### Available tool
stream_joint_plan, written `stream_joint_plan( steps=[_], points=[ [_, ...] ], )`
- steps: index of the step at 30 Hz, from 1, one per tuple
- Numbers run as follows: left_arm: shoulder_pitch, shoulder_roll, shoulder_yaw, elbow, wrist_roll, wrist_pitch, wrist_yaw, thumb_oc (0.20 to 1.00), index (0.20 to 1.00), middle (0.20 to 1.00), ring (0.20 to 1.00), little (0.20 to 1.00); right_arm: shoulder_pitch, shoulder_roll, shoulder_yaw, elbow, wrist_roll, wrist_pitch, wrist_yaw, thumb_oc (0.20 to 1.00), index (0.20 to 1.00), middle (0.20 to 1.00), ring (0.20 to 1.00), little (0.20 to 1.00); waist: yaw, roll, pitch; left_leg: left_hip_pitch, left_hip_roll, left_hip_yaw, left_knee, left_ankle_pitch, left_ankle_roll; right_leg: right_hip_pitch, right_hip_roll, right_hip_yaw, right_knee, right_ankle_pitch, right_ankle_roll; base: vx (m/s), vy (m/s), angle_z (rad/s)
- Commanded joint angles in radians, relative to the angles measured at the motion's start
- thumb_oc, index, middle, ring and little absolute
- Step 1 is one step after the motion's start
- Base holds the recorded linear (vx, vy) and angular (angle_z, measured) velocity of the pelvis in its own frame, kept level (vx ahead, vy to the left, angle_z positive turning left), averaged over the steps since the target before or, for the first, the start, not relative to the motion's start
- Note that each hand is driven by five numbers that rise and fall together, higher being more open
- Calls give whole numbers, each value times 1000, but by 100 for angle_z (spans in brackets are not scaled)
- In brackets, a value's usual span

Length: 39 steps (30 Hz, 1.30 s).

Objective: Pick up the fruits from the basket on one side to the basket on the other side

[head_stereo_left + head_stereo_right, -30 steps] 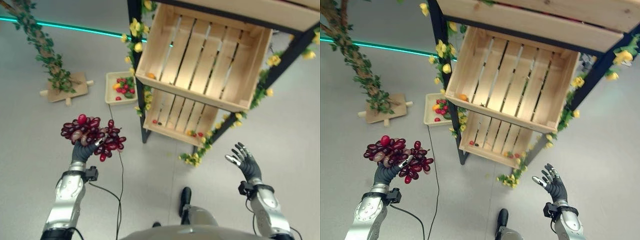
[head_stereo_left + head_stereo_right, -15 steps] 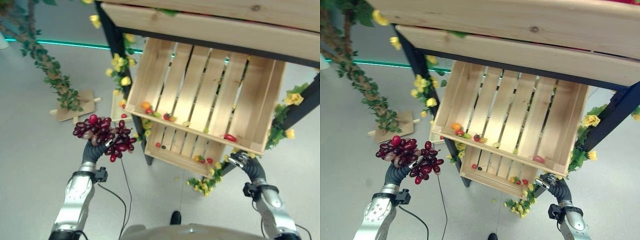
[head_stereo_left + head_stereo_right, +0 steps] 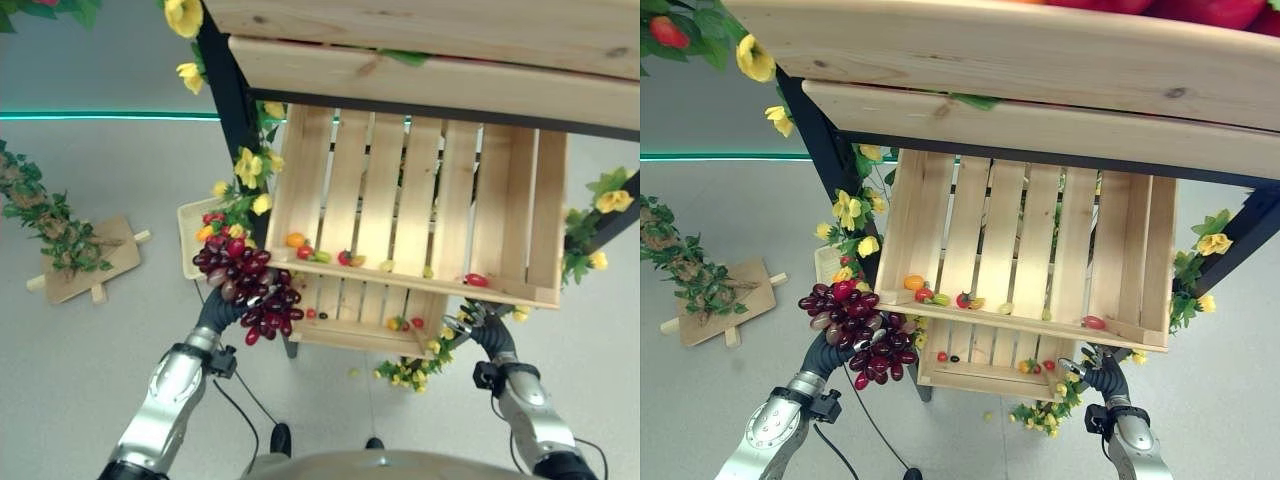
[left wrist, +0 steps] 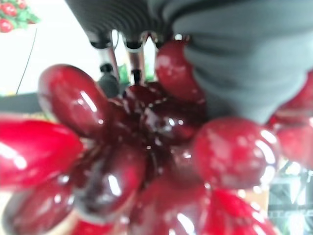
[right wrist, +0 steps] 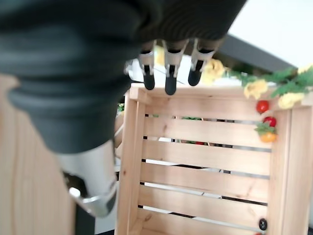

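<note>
From the left eye view, the left hand (image 3: 218, 308) has its fingers curled up around a bunch of dark red plastic grapes (image 3: 245, 292), lower left of centre, raised beside the tilted pale wooden slatted crate (image 3: 420, 200), probably to drop them in. In the right eye view, the right hand (image 3: 1092, 372) sits low right under the crate's rim. Its wrist view shows the fingers (image 5: 168, 68) straight and empty, likely just idling.
</note>
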Motion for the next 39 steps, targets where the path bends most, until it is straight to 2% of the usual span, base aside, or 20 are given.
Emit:
stream_joint_plan(
  steps=[1, 4, 6, 7, 8, 9, 10, 11, 12, 13, 14, 15, 17, 21, 26, 31, 36, 37, 38, 39],
  points=[
    [-105, -17, 61, -103, -14, -91, 21, 200, 200, 200, 200, 200, -66, -26, -18, -44, -36, -41, 3, 1000, 1000, 1000, 1000, 1000, -1, -13, -19, -10, 24, -15, 181, -183, -17, -26, -51, 24, -2, 35, 84, -46, 252, -52],
    [-96, -1, 81, -112, 0, -97, 26, 200, 200, 200, 200, 200, -56, -9, -32, -49, -49, -43, 5, 1000, 1000, 1000, 1000, 1000, -21, -18, -8, -16, -8, 23, 193, -206, 10, -76, -90, 59, 5, 82, 116, -79, 230, -45],
    [-80, 11, 100, -123, 2, -108, 27, 200, 200, 200, 200, 200, -64, 0, -33, -48, -58, -46, 1, 1000, 1000, 1000, 1000, 1000, -13, -23, 4, -20, -15, 60, 202, -212, 15, -109, -116, 27, 3, 130, 130, -104, 151, -55],
    [-79, 11, 101, -123, 1, -108, 26, 200, 200, 200, 200, 200, -65, 0, -32, -48, -58, -46, 0, 1000, 1000, 1000, 1000, 1000, -12, -24, 4, -21, -15, 63, 203, -213, 16, -110, -116, 29, 2, 132, 131, -153, 101, -63],
    [-57, 30, 126, -137, 21, -119, 29, 200, 200, 200, 200, 200, -88, 11, -22, -51, -52, -50, -6, 1000, 1000, 1000, 1000, 1000, 28, -12, 15, -19, 9, 113, 211, -221, 9, -113, -151, -125, -4, 123, 131, -121, 69, -110],
    [-58, 30, 127, -137, 21, -119, 29, 200, 200, 200, 200, 200, -89, 12, -22, -51, -52, -51, -6, 1000, 1000, 1000, 1000, 1000, 25, -16, 13, -23, 5, 112, 209, -215, 10, -117, -155, -125, -4, 126, 130, -159, 100, -159],
    [-49, 36, 138, -142, 24, -124, 30, 200, 200, 200, 200, 200, -104, 15, -14, -45, -59, -51, -11, 1000, 1000, 1000, 1000, 1000, 41, -13, 16, -26, 8, 131, 209, -208, 8, -117, -178, -196, 16, 125, 127, -89, 49, -158],
    [-45, 38, 143, -143, 18, -126, 31, 200, 200, 200, 200, 200, -111, 17, -8, -48, -55, -53, -14, 1000, 1000, 1000, 1000, 1000, 53, -6, 21, -27, 16, 139, 216, -208, 8, -95, -186, -225, 46, 104, 124, -130, 58, -80],
    [-37, 32, 144, -139, 0, -127, 30, 200, 200, 200, 200, 200, -112, 21, -4, -55, -49, -56, -12, 1000, 1000, 1000, 1000, 1000, 57, -5, 17, -32, 14, 136, 208, -200, 15, -68, -186, -199, 95, 88, 117, -145, 4, -23],
    [-31, 29, 135, -124, -25, -125, 19, 200, 200, 200, 200, 200, -108, 16, -2, -60, -55, -55, -6, 1000, 1000, 1000, 1000, 1000, 62, -8, 7, -37, 10, 128, 202, -188, 20, -43, -167, -114, 154, 56, 112, -115, -11, 1],
    [-32, 29, 135, -123, -25, -125, 19, 200, 200, 200, 200, 200, -108, 16, -2, -60, -55, -55, -6, 1000, 1000, 1000, 1000, 1000, 63, -10, 6, -41, 8, 130, 200, -184, 20, -48, -168, -111, 155, 58, 112, -62, -99, 7],
    [-17, 30, 134, -120, -26, -120, 16, 200, 200, 200, 200, 200, -107, 12, -1, -65, -45, -54, -4, 1000, 1000, 1000, 1000, 1000, 76, -14, -9, -45, 16, 121, 204, -185, 17, -16, -158, -74, 144, 27, 111, -16, -79, 15],
    [2, 22, 140, -114, -32, -117, 14, 200, 200, 200, 200, 200, -116, 9, 3, -51, -44, -50, -6, 1000, 1000, 1000, 1000, 1000, 84, -20, -19, -50, 22, 116, 195, -173, 13, -12, -147, -67, 106, 16, 110, -32, -183, 4],
    [30, 0, 153, -89, -52, -103, 13, 200, 200, 200, 200, 200, -122, 6, 3, -44, -37, -47, -17, 1000, 1000, 1000, 1000, 1000, 95, -23, -29, -56, 49, 116, 186, -147, -10, 6, -128, -108, 59, 10, 108, -29, -197, -16],
    [13, -15, 128, -41, -45, -88, 20, 200, 200, 200, 200, 200, -107, -7, -16, -64, -10, -49, -27, 1000, 1000, 1000, 1000, 1000, 79, -14, -19, -70, 79, 62, 172, -104, -44, 31, -91, -163, 54, -29, 77, -32, -147, 25],
    [11, -21, 122, -27, -31, -80, 27, 200, 200, 200, 200, 200, -98, -10, -18, -66, -2, -50, -26, 1000, 1000, 1000, 1000, 1000, 72, -5, -20, -66, 96, 45, 156, -78, -62, 55, -67, -181, 40, -50, 60, -29, -111, 28],
    [15, -23, 122, -17, -34, -78, 29, 200, 200, 200, 200, 200, -101, -19, 0, -71, 11, -55, -20, 1000, 1000, 1000, 1000, 1000, 79, -4, 5, -93, 126, 5, 197, -56, -85, 62, -17, -174, 45, -86, 17, -67, -160, 13],
    [18, -22, 120, -13, -32, -78, 34, 200, 200, 200, 200, 200, -105, -25, 8, -72, 25, -59, -22, 1000, 1000, 1000, 1000, 1000, 94, -1, 23, -115, 138, -25, 209, -14, -110, 65, 8, -181, 38, -92, 1, -78, -135, 15],
    [18, -23, 120, -14, -32, -78, 34, 200, 200, 200, 200, 200, -105, -26, 8, -71, 25, -60, -22, 1000, 1000, 1000, 1000, 1000, 93, 0, 24, -116, 139, -28, 208, -12, -111, 66, 9, -183, 38, -92, 0, -116, -188, 29],
    [20, -24, 118, -14, -34, -78, 36, 200, 200, 200, 200, 200, -108, -31, 10, -74, 27, -61, -22, 1000, 1000, 1000, 1000, 1000, 101, 5, 30, -128, 148, -47, 196, 17, -124, 65, 21, -193, 35, -97, -6, -81, -112, 28]
  ],
)
